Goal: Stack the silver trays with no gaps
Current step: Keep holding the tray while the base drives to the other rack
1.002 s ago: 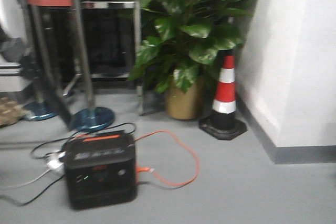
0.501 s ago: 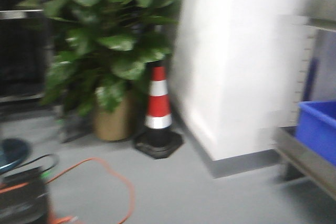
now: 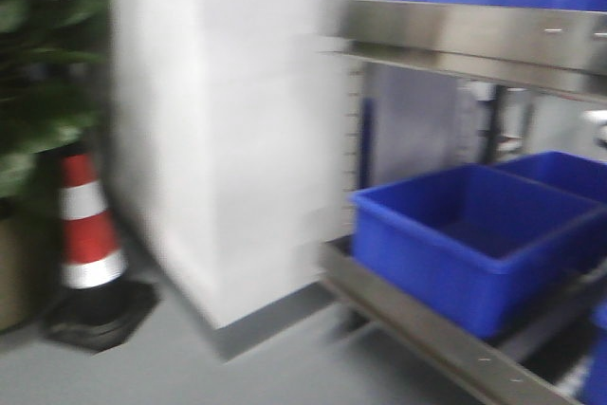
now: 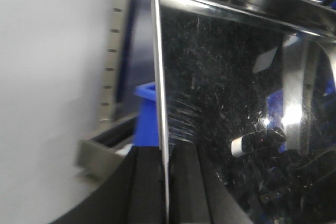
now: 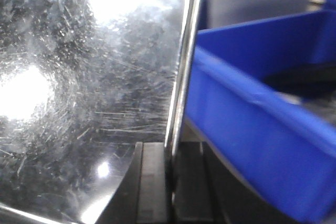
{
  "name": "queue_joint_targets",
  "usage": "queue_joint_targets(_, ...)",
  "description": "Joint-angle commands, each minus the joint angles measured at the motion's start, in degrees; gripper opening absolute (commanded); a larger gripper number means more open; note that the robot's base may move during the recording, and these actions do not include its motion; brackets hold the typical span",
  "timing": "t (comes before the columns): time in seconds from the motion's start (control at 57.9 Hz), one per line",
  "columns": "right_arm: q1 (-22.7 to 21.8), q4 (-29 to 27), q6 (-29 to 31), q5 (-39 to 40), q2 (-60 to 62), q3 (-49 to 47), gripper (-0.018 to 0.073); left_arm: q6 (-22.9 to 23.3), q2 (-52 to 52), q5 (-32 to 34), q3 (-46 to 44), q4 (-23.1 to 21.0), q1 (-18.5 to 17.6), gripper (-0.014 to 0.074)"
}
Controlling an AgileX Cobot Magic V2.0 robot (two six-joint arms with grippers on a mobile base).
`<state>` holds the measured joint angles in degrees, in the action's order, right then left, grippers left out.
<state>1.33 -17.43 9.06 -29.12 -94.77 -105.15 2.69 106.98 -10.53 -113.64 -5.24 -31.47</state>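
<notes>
Shelving [image 3: 446,37], blue crates [image 3: 455,244], white wall [image 3: 228,139], grey floor [image 3: 190,377], claws [image 4: 167,156] clamping silver tray [image 4: 236,93]

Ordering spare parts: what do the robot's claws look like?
The left claw and right claw each show two flat, matte black fingers with straight edges. No cables, markings or arm links are visible.

A steel shelf [image 3: 417,324] at 4 o'clock carries blue crates [image 3: 465,234]. On the grey floor [image 3: 285,377], a cone [image 3: 87,234] stands at 8 o'clock.
</notes>
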Motion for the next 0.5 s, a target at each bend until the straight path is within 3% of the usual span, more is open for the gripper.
queue_joint_targets(0.0,-0.1,0.7,1.0,1.4,0.6,-0.6,-0.0079,-0.1,-1.1,2.9,-0.7,-0.4,-0.2,-0.002)
queue_joint_targets(0.484,-0.1,0.7,1.0,1.4,0.6,-0.6,-0.0079,-0.1,-1.1,3.0,-0.7,-0.4,-0.3,-0.002)
